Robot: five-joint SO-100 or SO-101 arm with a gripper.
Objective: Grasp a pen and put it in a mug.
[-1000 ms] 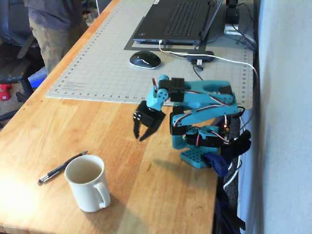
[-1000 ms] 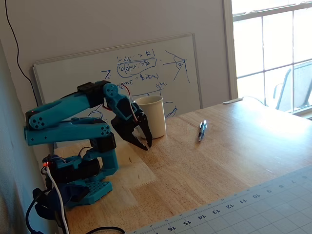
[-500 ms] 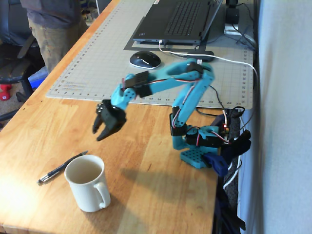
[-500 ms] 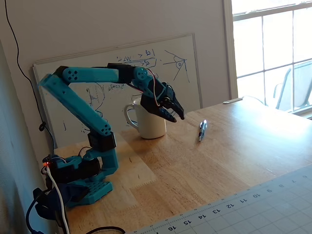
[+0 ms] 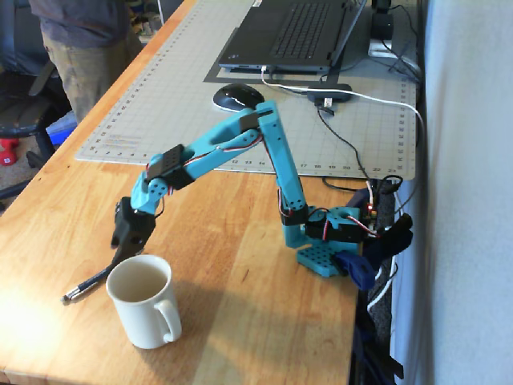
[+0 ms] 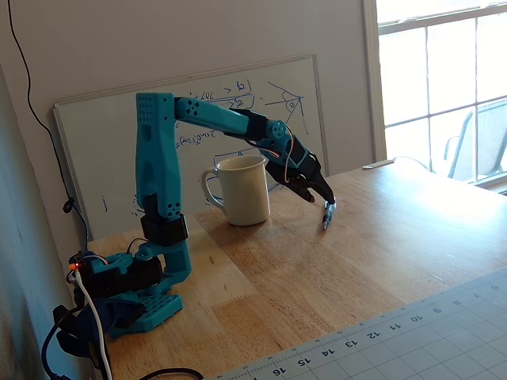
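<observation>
The dark pen [image 5: 86, 285] lies low on the wooden table, its silvery end pointing away from the arm; it also shows in another fixed view [image 6: 325, 215]. The cream-white mug [image 5: 146, 303] stands upright and empty right beside it, handle toward the table's front edge in a fixed view, and it also shows in the second fixed view [image 6: 242, 191]. My gripper [image 5: 119, 257] reaches down just behind the mug's rim, and in the other fixed view the gripper [image 6: 328, 201] has its jaws part open, one fingertip at the pen. The pen's silvery end touches the table.
A grey cutting mat [image 5: 184, 104] covers the far table, with a laptop [image 5: 296, 32] and a black mouse [image 5: 236, 97] on it. Cables [image 5: 353, 152] run near the arm's base [image 5: 321, 257]. A whiteboard [image 6: 103, 158] leans on the wall behind the mug. A person [image 5: 80, 48] stands beside the table.
</observation>
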